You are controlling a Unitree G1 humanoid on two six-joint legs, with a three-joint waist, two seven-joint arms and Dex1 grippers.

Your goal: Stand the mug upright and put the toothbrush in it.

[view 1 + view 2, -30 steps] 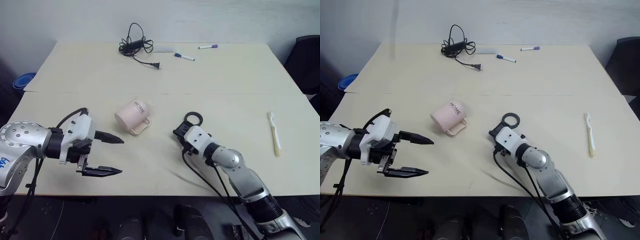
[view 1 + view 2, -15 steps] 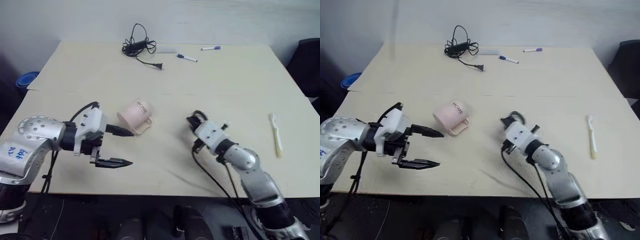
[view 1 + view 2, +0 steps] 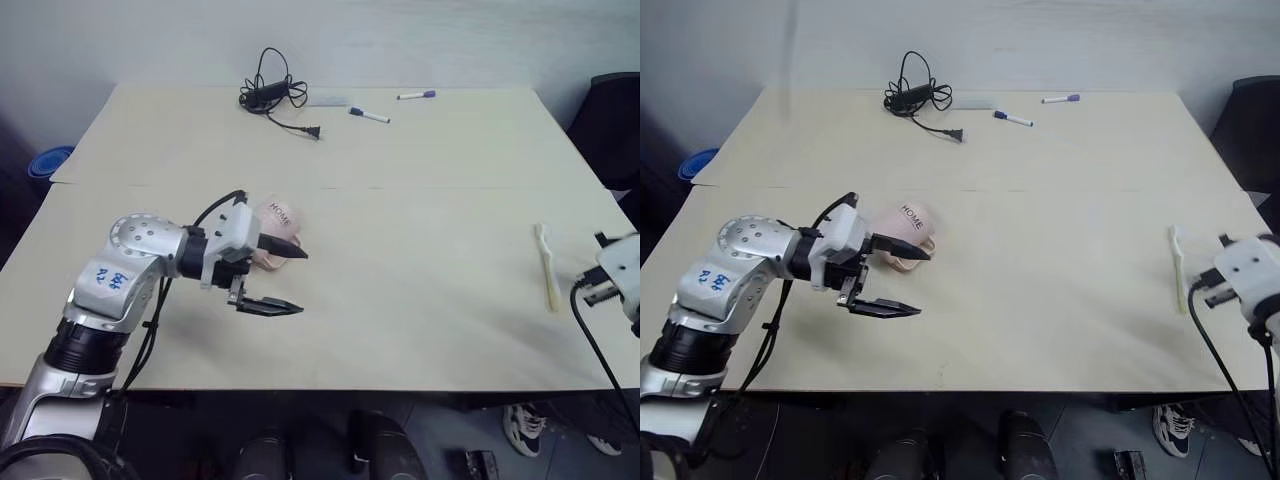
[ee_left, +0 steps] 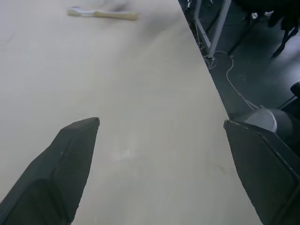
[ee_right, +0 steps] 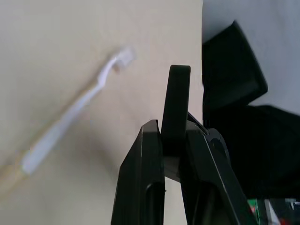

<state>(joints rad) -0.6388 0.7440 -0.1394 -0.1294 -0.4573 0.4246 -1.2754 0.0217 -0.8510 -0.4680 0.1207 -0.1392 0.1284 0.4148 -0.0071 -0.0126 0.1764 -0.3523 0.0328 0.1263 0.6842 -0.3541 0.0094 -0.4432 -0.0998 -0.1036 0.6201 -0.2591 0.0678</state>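
Your left gripper (image 3: 285, 280) stands spread wide and grasps nothing: one black finger reaches across the front of the mug (image 3: 272, 225), whether touching it you cannot tell, and the other hangs above bare table nearer you. In the left wrist view both fingers (image 4: 65, 161) frame only empty tabletop, with the toothbrush (image 4: 101, 13) far ahead of them. Your right gripper (image 5: 176, 136) is clenched, its two fingers pressed together on nothing; it sits at the table's right edge, just beside the toothbrush (image 3: 548, 265) and apart from it. The mug lies on its side left of the table's centre, its "HOME" lettering turned upward and its handle toward the near edge. The toothbrush lies flat close to the right edge, running roughly parallel to that edge with its bristled head at the far end. The table (image 3: 420, 210) is one broad cream surface; wide open room separates mug from toothbrush, and the near strip in front of both arms carries no objects. Little room remains between the toothbrush and the right edge. Count one mug, one toothbrush, one coiled black cable (image 3: 272, 95) with its plug at the far side, and two marker pens (image 3: 368, 115) beside it, the second pen (image 3: 415, 94) lying farther right. Off the table's left edge stands a blue bowl (image 3: 45, 162)
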